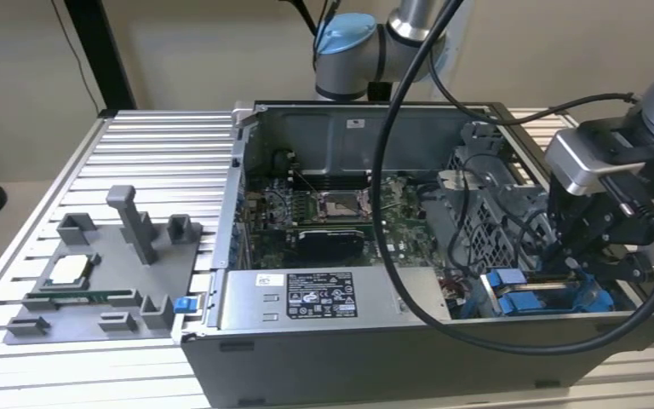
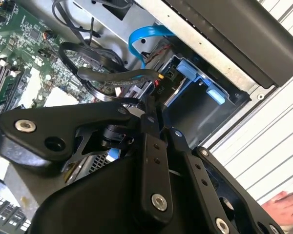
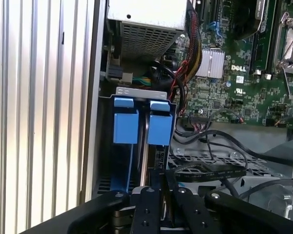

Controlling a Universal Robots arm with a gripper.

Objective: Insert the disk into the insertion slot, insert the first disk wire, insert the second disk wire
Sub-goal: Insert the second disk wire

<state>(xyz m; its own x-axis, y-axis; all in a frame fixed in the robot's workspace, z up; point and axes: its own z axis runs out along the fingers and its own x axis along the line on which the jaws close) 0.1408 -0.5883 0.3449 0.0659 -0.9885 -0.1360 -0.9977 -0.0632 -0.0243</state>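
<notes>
The open dark grey computer case [image 1: 339, 358] lies on the table. Its insertion slot [image 1: 531, 294] is at the exterior view's right, near the front corner. The disk's blue carrier [image 3: 160, 129] [image 2: 198, 73] sits down in that slot, with a grey face [image 2: 193, 105] showing inside the frame. My gripper [image 1: 582, 264] [image 3: 164, 181] [image 2: 149, 111] hangs right over the slot. Its fingers are shut on the end of a flat black disk wire [image 3: 210, 170] [image 2: 117, 75]. A blue disk wire [image 2: 146, 36] loops behind the slot.
A grey labelled power-supply box [image 1: 304, 298] lies beside the slot, and the green motherboard [image 1: 327, 213] behind it. A grey fixture plate [image 1: 100, 281] with small parts sits on the ribbed table [image 1: 157, 145]. A person's hand [image 2: 283, 204] rests on the table beyond the case wall.
</notes>
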